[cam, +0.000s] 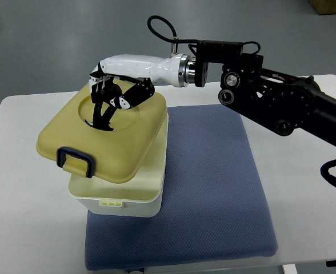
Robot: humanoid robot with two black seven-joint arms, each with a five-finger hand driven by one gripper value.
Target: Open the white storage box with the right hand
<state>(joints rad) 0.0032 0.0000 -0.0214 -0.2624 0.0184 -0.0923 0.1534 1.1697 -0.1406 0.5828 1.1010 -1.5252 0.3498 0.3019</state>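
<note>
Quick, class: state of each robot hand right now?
Left: not in view.
Right hand: fingers curled on the lid, lifted askew off the box.

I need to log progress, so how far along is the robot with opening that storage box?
Partly done. The yellowish lid is already off its seat, tilted and skewed over the white storage box, whose near rim shows below it. In hand: the right hand is on the lid's far side, fingers curled at its top recess. Left: moving the lid fully clear, since it still covers most of the box on the blue mat.
</note>
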